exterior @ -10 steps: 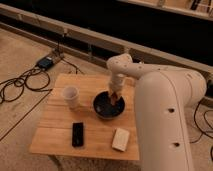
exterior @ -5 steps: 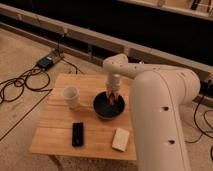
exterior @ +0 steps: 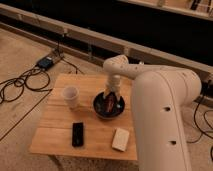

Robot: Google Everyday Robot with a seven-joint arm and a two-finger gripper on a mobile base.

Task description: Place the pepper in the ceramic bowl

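The ceramic bowl [exterior: 120, 112], round and dark, stands at the middle of the wooden table [exterior: 55, 131]. A small reddish-brown pepper [exterior: 108, 104] shows inside the bowl, lying tilted. My gripper [exterior: 111, 96] points down into the bowl from its far side, its tip right at the upper end of the pepper. It is open and does not hold the pepper. My white arm reaches in from the right and fills the right half of the view.
A white cup [exterior: 71, 96] stands left of the bowl. A flat black object [exterior: 77, 134] and a pale cream block [exterior: 120, 139] lie near the table's front edge. Cables [exterior: 20, 85] and a blue box [exterior: 46, 62] sit on the floor at left.
The gripper has shifted slightly left over the bowl and stays low inside it. The cup, the block and the black object have not moved.
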